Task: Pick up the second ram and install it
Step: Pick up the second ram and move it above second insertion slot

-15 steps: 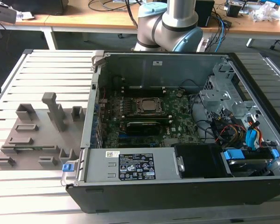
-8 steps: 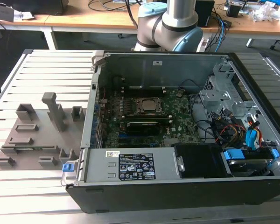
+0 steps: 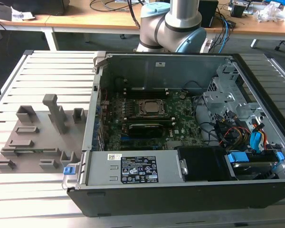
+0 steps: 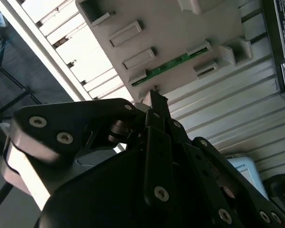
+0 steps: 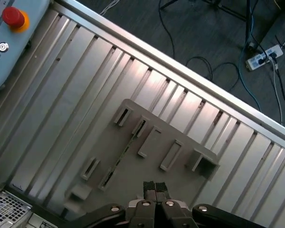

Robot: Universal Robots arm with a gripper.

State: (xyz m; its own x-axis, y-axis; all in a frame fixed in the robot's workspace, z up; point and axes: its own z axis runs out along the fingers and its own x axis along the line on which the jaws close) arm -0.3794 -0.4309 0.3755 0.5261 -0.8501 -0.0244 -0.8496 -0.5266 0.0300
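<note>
My hand (image 5: 154, 187) hangs over the grey holder tray (image 4: 180, 31), its two fingertips pressed together with nothing between them. The second ram (image 4: 173, 64) sits on edge in a pair of the tray's slots as a thin green strip, outside my grasp.

The tray lies flat on the slatted metal desk (image 5: 61, 95), with bare slats around most of it. In the first wrist view the desk ends at a long rail (image 5: 180, 66). Past the rail is dark floor (image 5: 133, 19) with loose cables and a power strip (image 5: 266, 51). A red stop button (image 5: 12, 16) sits near one corner.

In the exterior view the tray is just beside the open computer case (image 3: 156, 66), on the exterior view's left. The case holds the motherboard (image 3: 147, 123). Its near edge carries a pale label (image 3: 133, 168) whose print I cannot make out. The arm (image 3: 180, 19) rises behind the case.
</note>
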